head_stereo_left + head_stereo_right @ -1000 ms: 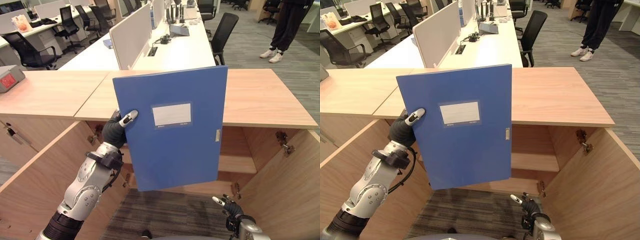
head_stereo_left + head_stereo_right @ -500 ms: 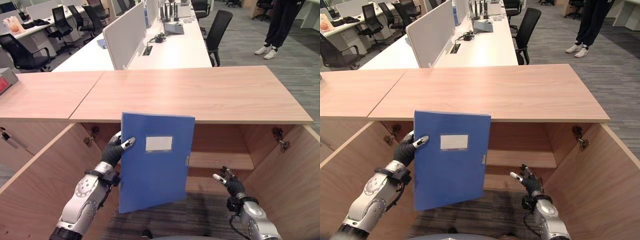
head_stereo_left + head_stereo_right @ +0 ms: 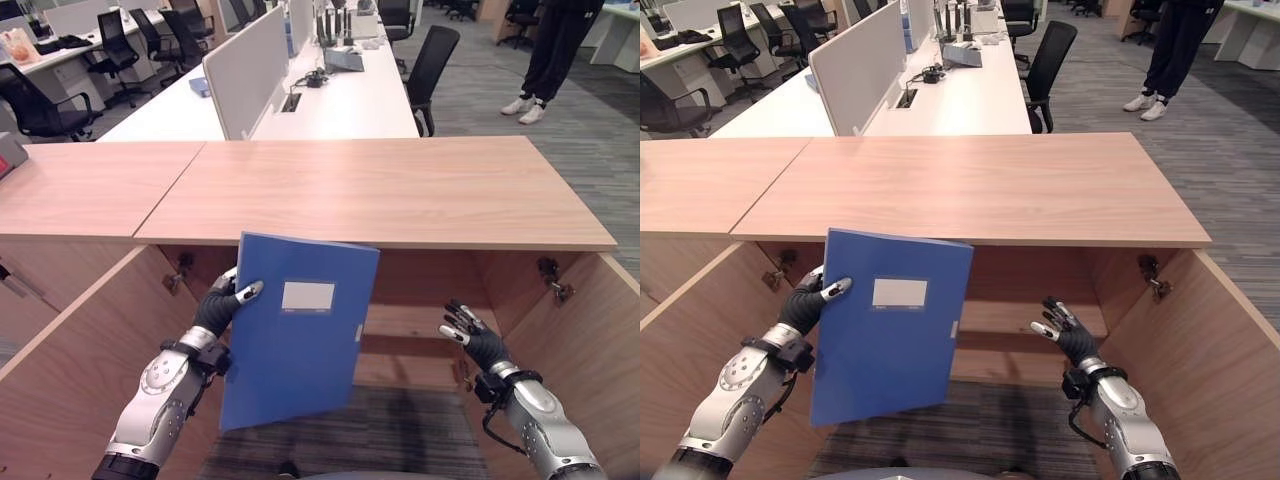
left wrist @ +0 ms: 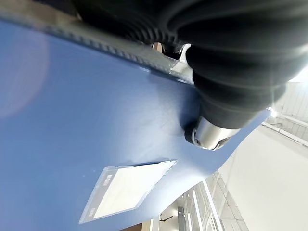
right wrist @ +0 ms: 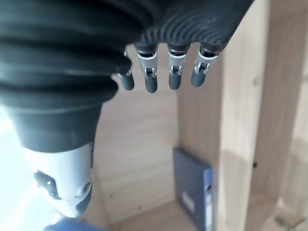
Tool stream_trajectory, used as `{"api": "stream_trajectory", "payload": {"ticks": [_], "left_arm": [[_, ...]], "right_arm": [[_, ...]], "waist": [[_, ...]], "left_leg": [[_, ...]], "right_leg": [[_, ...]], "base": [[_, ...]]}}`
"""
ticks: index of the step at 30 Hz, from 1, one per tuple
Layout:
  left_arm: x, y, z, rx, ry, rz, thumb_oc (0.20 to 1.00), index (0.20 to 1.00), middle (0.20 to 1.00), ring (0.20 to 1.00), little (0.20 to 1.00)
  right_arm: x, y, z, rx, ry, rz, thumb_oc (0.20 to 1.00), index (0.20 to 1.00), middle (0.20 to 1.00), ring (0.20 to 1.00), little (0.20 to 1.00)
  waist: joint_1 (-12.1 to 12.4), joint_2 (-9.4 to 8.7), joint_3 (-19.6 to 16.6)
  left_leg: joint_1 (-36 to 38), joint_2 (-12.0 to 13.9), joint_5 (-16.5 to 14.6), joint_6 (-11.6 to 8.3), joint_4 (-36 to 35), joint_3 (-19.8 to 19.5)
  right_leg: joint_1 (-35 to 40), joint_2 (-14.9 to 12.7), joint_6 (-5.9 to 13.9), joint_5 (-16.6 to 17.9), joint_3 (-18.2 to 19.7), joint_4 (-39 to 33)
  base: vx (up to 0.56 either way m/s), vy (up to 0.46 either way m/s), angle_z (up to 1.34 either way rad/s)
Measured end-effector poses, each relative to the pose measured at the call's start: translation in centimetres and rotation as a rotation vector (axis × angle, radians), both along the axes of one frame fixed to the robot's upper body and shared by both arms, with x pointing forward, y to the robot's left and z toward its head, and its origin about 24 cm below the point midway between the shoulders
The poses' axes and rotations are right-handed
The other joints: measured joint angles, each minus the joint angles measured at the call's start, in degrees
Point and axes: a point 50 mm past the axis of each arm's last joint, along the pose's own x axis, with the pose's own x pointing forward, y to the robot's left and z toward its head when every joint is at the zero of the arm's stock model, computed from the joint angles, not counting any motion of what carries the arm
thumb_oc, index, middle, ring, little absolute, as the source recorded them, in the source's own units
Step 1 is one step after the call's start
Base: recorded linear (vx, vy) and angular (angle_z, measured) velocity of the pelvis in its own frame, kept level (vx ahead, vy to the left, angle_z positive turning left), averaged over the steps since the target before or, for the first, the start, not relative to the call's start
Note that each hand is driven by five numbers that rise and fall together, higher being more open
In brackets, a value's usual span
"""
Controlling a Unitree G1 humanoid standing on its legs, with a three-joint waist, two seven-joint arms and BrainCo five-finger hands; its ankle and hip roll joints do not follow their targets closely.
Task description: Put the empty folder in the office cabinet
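Left hand point(image 3: 222, 305) clamped on the left edge of the blue folder point(image 3: 295, 335), thumb across the front cover, fingers behind. Right hand point(image 3: 470, 338) free and relaxed, fingers spread, holding nothing, raised before the right half of the open cabinet.

Wooden office cabinet point(image 3: 380, 190) with a broad light-wood top, both doors point(image 3: 75, 350) swung wide, one inner shelf point(image 3: 420, 325) visible. Beyond it white desks point(image 3: 330, 95) with a divider panel point(image 3: 255, 65), black office chairs point(image 3: 435, 60), grey carpet, and a person's legs point(image 3: 540, 55) standing far right. Another blue binder point(image 5: 195, 190) upright inside the cabinet, seen past the right hand.

Folder held in the air just before the cabinet opening, below the top's edge; long axis near vertical, slightly tilted, labelled face toward the robot. Left forearm angled up from lower left.
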Motion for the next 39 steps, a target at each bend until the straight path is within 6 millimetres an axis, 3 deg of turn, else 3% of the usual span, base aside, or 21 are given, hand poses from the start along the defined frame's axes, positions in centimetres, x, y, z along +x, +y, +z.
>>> {"api": "stream_trajectory", "payload": {"ticks": [7, 18, 22, 39], "left_arm": [[0.3, -0.5, 0.5, -0.003, -0.027, -0.060, 0.200, 0.200, 0.200, 0.200, 0.200], [1.3, -4.1, 3.1, -0.014, -0.143, -0.276, 0.200, 0.200, 0.200, 0.200, 0.200], [1.8, -4.5, 4.0, -0.006, -0.177, -0.303, 0.200, 0.200, 0.200, 0.200, 0.200], [1.9, -5.0, 4.1, -0.021, -0.182, -0.301, 0.200, 0.200, 0.200, 0.200, 0.200]], "right_arm": [[0.0, 2.0, -0.3, 0.040, 0.039, 0.164, 1.000, 1.000, 1.000, 1.000, 1.000], [1.0, 5.0, 0.1, 0.109, 0.044, 0.339, 1.000, 1.000, 1.000, 1.000, 1.000], [1.2, 5.8, 0.1, 0.115, 0.055, 0.403, 1.000, 1.000, 1.000, 1.000, 1.000], [1.0, 8.1, 0.3, 0.151, 0.044, 0.478, 1.000, 1.000, 1.000, 1.000, 1.000]], "waist": [[0.01, -0.31, -0.20], [0.13, -0.86, -0.27], [0.12, -1.09, -0.34], [0.09, -1.14, -0.32]], "left_leg": [[-0.64, -0.02, 0.11, -0.10, 0.00, -0.02], [-0.59, -0.06, 0.12, -0.12, 0.01, -0.11], [-0.57, -0.03, 0.12, -0.12, 0.01, -0.12], [-0.69, -0.01, 0.10, -0.11, 0.01, 0.01]], "right_leg": [[-0.55, 0.01, 0.15, 0.13, -0.02, 0.01], [-0.37, 0.05, 0.16, 0.14, -0.09, 0.00], [-0.29, 0.04, 0.17, 0.14, -0.10, 0.00], [-0.66, 0.02, 0.17, 0.13, -0.03, 0.00]], "base": [[0.00, 0.000, 0.00], [0.00, 0.000, 0.00], [0.00, 0.000, 0.00], [0.00, 0.000, 0.00]]}}
